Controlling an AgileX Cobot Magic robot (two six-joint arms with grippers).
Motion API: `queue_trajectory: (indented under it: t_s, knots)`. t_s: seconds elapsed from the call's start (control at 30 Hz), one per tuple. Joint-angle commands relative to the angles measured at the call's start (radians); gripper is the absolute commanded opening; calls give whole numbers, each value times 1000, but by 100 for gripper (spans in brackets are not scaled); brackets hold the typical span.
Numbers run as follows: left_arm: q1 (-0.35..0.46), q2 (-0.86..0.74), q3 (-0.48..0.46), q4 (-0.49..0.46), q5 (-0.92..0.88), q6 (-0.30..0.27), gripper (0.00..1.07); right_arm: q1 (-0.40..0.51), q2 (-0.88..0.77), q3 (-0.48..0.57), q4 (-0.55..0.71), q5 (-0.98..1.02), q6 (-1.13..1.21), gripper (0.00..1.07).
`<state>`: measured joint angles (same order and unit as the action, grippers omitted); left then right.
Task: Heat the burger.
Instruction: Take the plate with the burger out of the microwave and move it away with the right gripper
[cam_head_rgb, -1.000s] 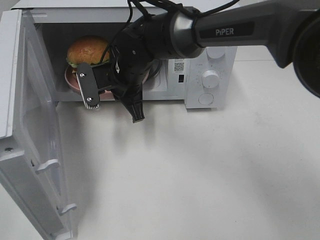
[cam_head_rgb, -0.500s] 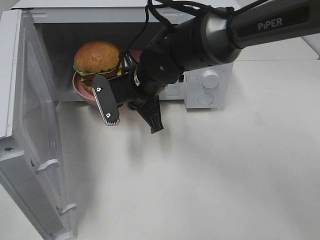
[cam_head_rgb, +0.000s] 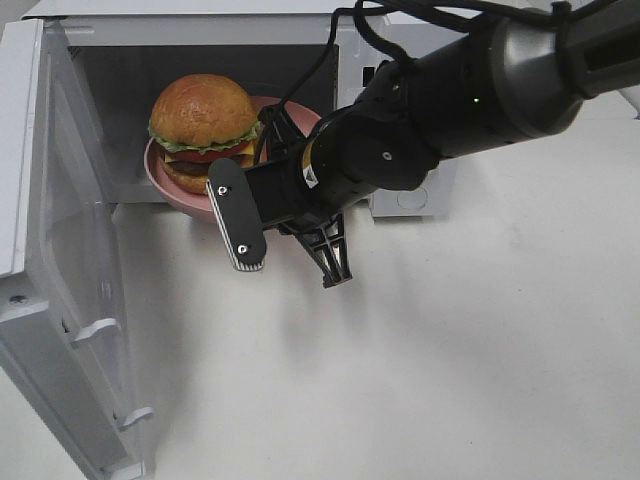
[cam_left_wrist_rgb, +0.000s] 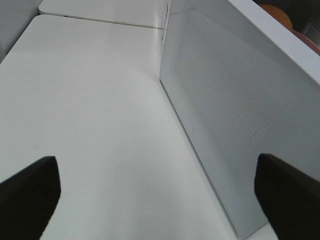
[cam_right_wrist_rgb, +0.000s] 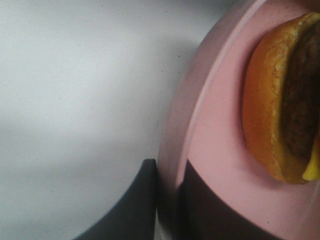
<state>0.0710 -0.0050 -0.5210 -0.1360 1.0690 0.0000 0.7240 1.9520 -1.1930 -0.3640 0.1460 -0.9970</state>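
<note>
right gripper (cam_right_wrist_rgb: 167, 200): clamped on rim of plate (cam_head_rgb: 160, 185), drawn back toward microwave (cam_head_rgb: 60, 40) mouth | burger (cam_head_rgb: 203, 132): on plate, now at oven's front edge, coming out | likely heating finished | left gripper (cam_left_wrist_rgb: 157, 187): spread, idle beside door (cam_left_wrist_rgb: 240, 115)

No readable text, brand or number in any view. Microwave (cam_head_rgb: 200, 30) front panel mostly hidden behind right arm (cam_head_rgb: 470, 90); no printing legible on visible part. Arm housing shows only yellow and white label, no lettering. Wrist views show plain surfaces without markings.
</note>
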Motion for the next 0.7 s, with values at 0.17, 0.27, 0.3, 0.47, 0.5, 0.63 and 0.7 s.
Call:
queue_trajectory:
  t_s: [0.17, 0.27, 0.3, 0.47, 0.5, 0.63, 0.7]
  knots:
    - [-4, -16, 4, -1, -1, 0, 98, -1, -116, 114, -8, -112, 8, 0]
    - [-4, -16, 4, -1, -1, 0, 98, -1, -157, 167, -8, -115, 8, 0]
    - [-4, -16, 4, -1, -1, 0, 98, -1, -182, 199, -8, -115, 12, 0]
    - [-4, -16, 4, -1, -1, 0, 98, -1, -235, 260, -8, -115, 23, 0]
    - [-4, -16, 4, -1, -1, 0, 98, -1, -259, 290, -8, -115, 23, 0]
    - [-4, -16, 4, -1, -1, 0, 98, -1, -297, 329, -8, -115, 23, 0]
    - [-4, -16, 4, -1, -1, 0, 98, -1, -339, 367, -8, -116, 23, 0]
